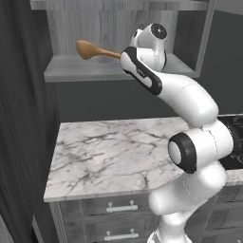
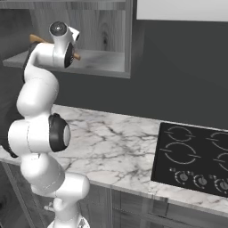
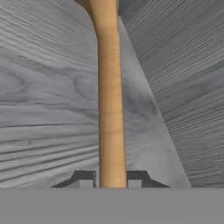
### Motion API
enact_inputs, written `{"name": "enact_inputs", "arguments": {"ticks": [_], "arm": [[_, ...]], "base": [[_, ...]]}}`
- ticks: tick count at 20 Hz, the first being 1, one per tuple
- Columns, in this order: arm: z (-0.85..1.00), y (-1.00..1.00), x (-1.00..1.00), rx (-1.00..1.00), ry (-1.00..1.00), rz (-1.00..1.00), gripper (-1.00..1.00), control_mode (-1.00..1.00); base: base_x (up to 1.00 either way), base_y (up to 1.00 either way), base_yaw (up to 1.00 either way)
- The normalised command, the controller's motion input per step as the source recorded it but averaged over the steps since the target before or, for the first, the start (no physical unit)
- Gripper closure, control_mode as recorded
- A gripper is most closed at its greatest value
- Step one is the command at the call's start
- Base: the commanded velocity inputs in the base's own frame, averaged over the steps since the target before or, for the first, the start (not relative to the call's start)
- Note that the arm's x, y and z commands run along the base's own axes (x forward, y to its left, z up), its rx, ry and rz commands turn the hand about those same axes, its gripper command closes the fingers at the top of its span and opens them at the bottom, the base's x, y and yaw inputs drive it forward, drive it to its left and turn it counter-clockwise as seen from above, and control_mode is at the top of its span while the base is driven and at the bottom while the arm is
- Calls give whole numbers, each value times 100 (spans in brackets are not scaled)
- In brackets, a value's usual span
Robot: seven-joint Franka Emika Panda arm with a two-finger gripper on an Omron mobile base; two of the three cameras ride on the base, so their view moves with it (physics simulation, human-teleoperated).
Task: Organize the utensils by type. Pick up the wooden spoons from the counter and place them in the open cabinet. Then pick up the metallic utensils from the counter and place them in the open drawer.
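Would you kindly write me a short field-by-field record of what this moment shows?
held item: orange-tan wooden spoon, handle clamped between the two dark fingers
gripper: shut on the spoon handle
spoon position: bowl end inside the grey wood-grain wall cabinet, above its flat grey shelf
contact with shelf: cannot tell
white marble counter: below the arm
black cooktop: set into the counter's right side

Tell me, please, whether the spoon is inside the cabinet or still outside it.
Inside: the spoon hangs above the cabinet shelf with its bowl in the opening, the gripper shut on its handle. Not set down yet.
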Motion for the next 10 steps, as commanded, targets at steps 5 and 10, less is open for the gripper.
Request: {"name": "enact_inputs", "arguments": {"ticks": [5, 10], "arm": [[0, 18, 52, 0, 0, 0, 100, -100], [0, 24, 52, 0, 0, 0, 100, -100]], "base": [[0, 0, 0], [0, 0, 0]]}}
